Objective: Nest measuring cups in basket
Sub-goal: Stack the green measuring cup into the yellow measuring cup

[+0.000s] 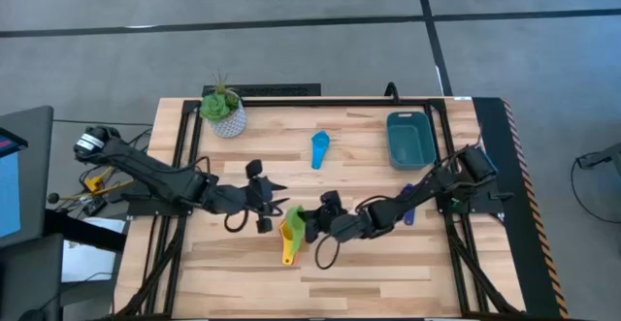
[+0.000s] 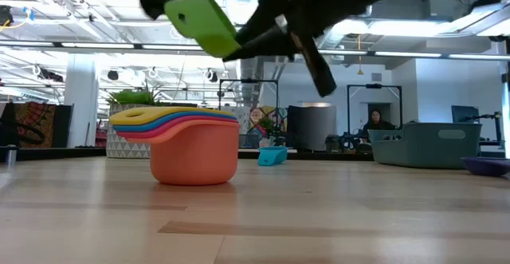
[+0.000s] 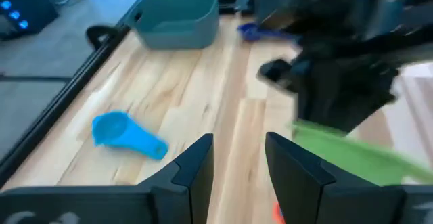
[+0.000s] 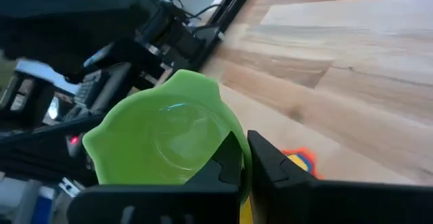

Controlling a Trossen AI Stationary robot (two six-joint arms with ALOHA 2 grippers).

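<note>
Green plastic is hanging above the front-centre of the table: the right gripper (image 4: 245,158) is carrying the green cup (image 4: 162,136), its jaws clamped thin on the cup's rim, over a stack of nested cups (image 2: 187,146). That stack is sitting upright on the wood, orange at the bottom with red, yellow and at least one more coloured rim showing above it, so most of the nesting is judged done. The green cup is not yet seated in the stack; it is tilted in the air just above it.

Just beside the stack, the left gripper (image 1: 264,205) is waiting with its jaws apart and holding nothing.

Farther back, a light blue cup (image 1: 320,148) is lying alone near the table's middle, well apart from the stack. A dark blue cup (image 1: 408,203) is lying near the right arm, also loose.

Farthest back on the right, the basket (image 1: 409,138) is standing with no cups visible inside. A potted plant (image 1: 224,109) is standing at the back left.

Left to do, by this judgement: seat the green cup, add the two loose cups, then get the stack into the basket.
</note>
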